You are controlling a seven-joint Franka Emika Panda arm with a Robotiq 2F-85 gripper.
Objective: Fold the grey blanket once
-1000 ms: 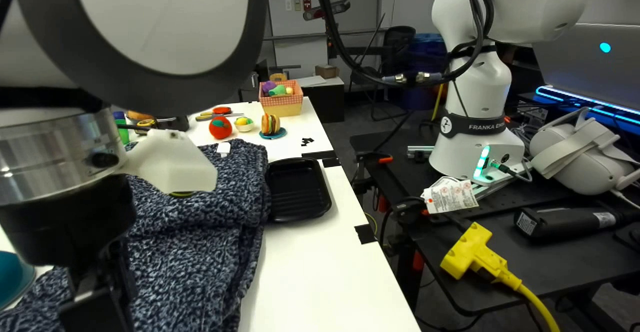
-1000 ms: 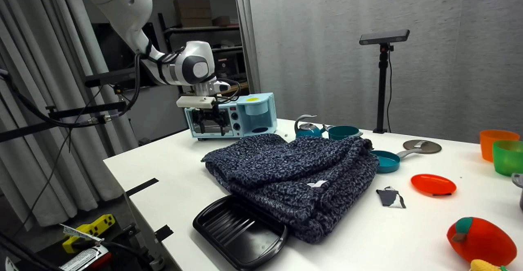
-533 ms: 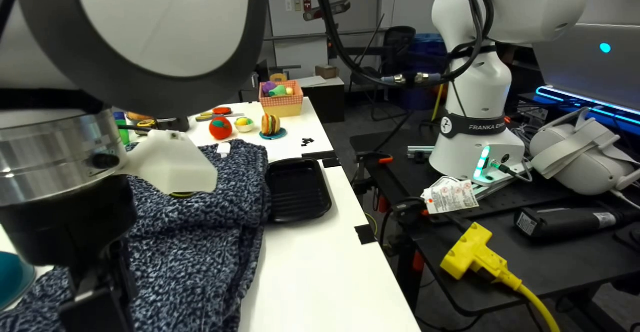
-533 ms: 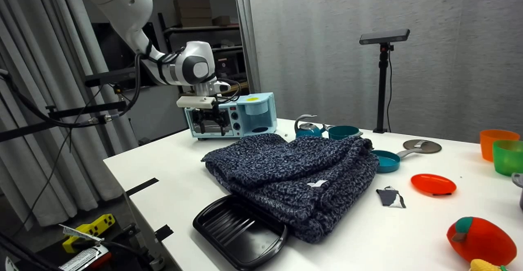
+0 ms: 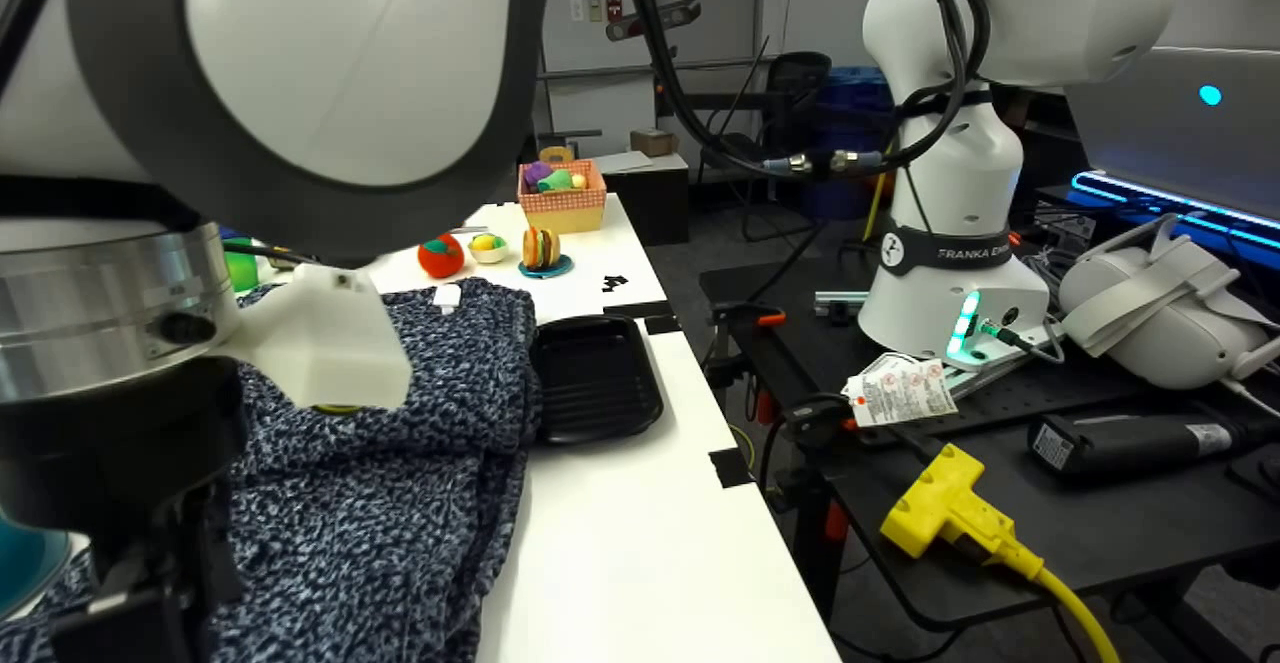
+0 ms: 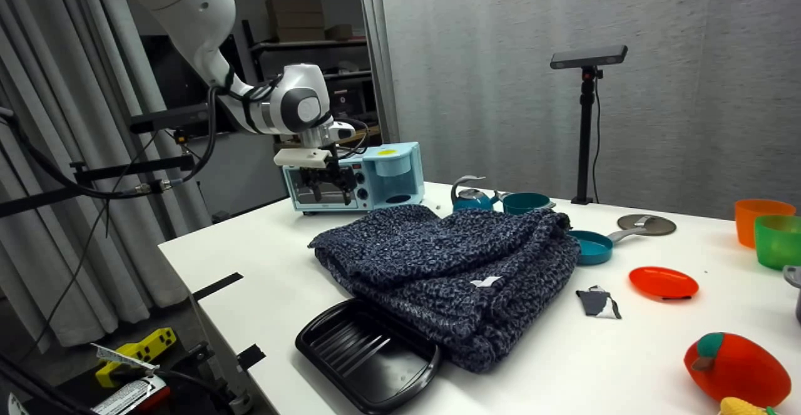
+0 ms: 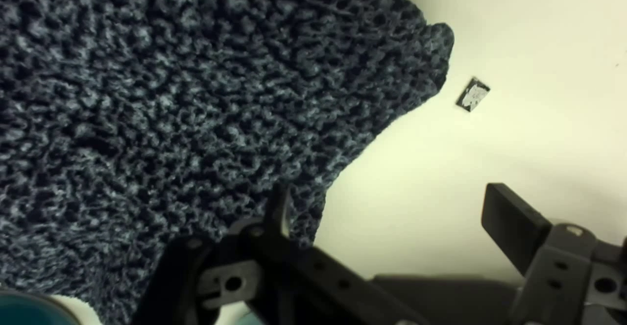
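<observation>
The grey blanket (image 6: 438, 258) is a dark grey-blue speckled knit cloth. It lies in a thick layered heap on the white table with a small white tag on top. It also fills the left of an exterior view (image 5: 370, 533) and of the wrist view (image 7: 171, 109). My gripper (image 7: 390, 200) is open with nothing between its fingers. In the wrist view its left finger overlaps the blanket's edge and its right finger is over bare table. In an exterior view the gripper (image 6: 333, 196) hangs above the table at the blanket's far left corner, apart from the blanket.
A light blue toaster oven (image 6: 393, 174) stands just behind the gripper. A black tray (image 6: 369, 358) touches the blanket's near edge. A teal kettle (image 6: 472, 199), a teal pot (image 6: 525, 203) and a teal pan (image 6: 591, 247) stand along the blanket's far side.
In the last half second the gripper has shifted and tilted slightly, a little to the right in the view with the oven. The blanket has not moved.
</observation>
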